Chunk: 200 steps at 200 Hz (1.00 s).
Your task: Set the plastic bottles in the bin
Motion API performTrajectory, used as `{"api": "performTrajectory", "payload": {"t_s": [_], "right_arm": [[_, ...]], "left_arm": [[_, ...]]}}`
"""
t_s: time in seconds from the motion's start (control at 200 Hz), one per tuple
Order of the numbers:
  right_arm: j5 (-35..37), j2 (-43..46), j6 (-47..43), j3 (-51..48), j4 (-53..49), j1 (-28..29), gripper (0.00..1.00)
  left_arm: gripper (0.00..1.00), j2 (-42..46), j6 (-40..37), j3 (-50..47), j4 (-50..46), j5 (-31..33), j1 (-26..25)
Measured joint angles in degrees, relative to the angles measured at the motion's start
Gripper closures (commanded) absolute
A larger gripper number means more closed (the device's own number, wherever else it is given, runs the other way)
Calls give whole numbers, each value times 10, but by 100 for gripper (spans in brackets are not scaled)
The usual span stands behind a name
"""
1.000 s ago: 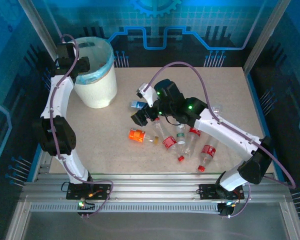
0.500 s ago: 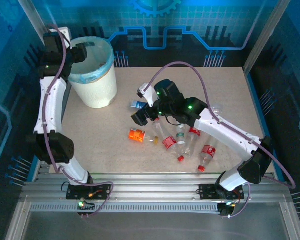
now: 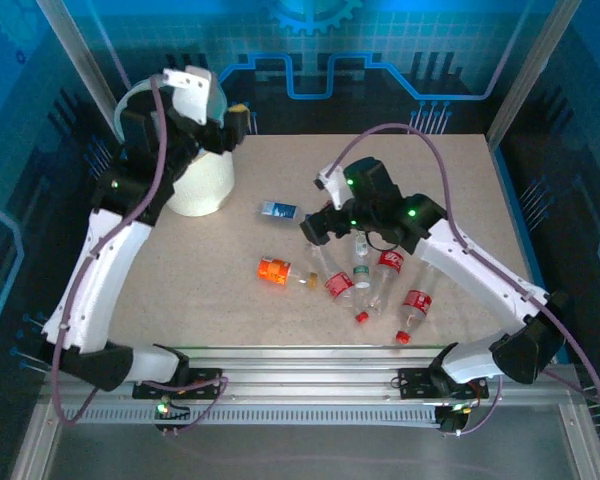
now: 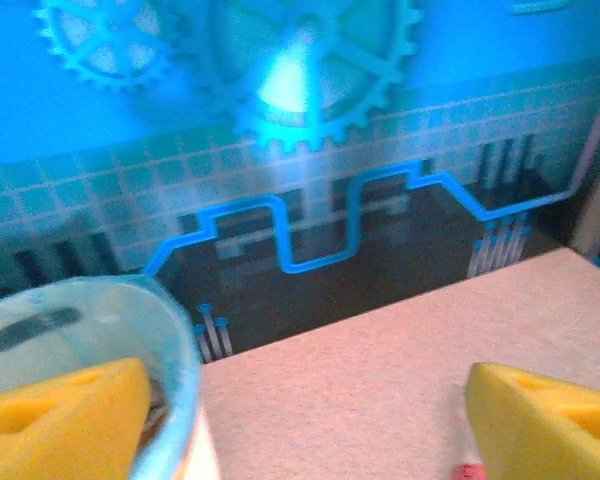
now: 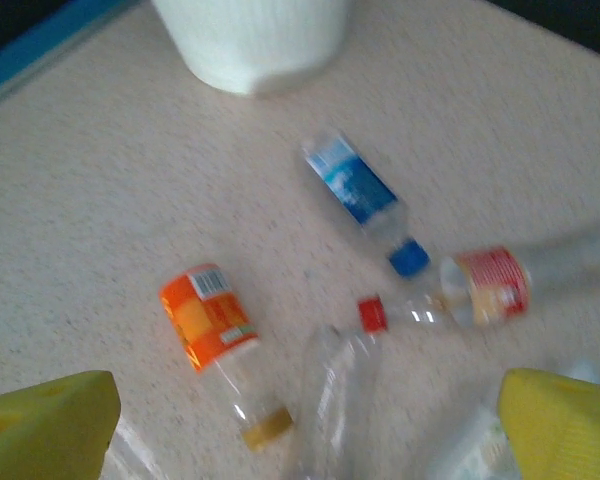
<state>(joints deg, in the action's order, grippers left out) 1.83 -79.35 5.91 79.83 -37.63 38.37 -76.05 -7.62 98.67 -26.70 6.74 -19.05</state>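
The cream bin (image 3: 206, 186) with its pale blue liner stands at the table's back left, partly covered by my left arm. My left gripper (image 3: 234, 120) hangs open by the bin's right rim with nothing between its yellow fingers (image 4: 545, 420); the liner rim (image 4: 175, 345) shows beside the left finger. Several plastic bottles lie mid-table: a blue-labelled one (image 3: 278, 210), an orange-labelled one (image 3: 275, 270), and red-labelled ones (image 3: 416, 303). My right gripper (image 3: 316, 224) hovers open above them; below it lie the orange-labelled bottle (image 5: 205, 315), a clear red-capped bottle (image 5: 352, 395) and the blue-labelled bottle (image 5: 352, 188).
The beige table (image 3: 450, 180) has bare room at the back right and front left. A blue patterned wall (image 4: 280, 120) rises behind it, and a dark gap runs along the table's edges. The bin's base (image 5: 250, 40) sits beyond the bottles.
My left arm has swung from the bin's left side across it to its right rim, its jaws widening. My right gripper has shifted a little right over the bottles.
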Motion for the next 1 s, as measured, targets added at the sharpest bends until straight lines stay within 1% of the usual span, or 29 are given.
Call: {"api": "performTrajectory", "payload": {"t_s": [0.145, 0.305, 0.36, 0.415, 0.455, 0.545, 0.7, 0.75, 0.88, 1.0], "right_arm": [[-24, 18, 28, -67, -30, -45, 11], [-45, 23, 47, -141, -58, -54, 18], [-54, 22, 52, -159, -64, -54, 24], [-62, 21, 61, -171, -66, -54, 35], [-66, 16, 61, -176, -67, -53, 38], [-68, -5, 68, -178, -67, -45, 38], [-48, -57, 68, -176, -64, -15, 29], [-36, -74, 65, -172, -65, -5, 28], [-6, -114, 61, -148, -68, 18, 30], [8, -142, 58, -133, -67, 27, 29]], "left_arm": [[15, 28, -3, -68, 12, -11, -58], [15, 25, 2, -126, 11, -10, -132], [15, 23, 12, -150, 11, -11, -161], [15, 20, 26, -173, 11, -12, -182], [15, 19, 45, -193, 14, -14, -195], [16, 19, 96, -237, 21, -23, -209], [17, 10, 189, -290, 32, -32, -210], [16, 7, 212, -300, 33, -32, -211], [16, 7, 239, -313, 32, -26, -211], [15, 9, 242, -314, 26, -2, -211]]}}
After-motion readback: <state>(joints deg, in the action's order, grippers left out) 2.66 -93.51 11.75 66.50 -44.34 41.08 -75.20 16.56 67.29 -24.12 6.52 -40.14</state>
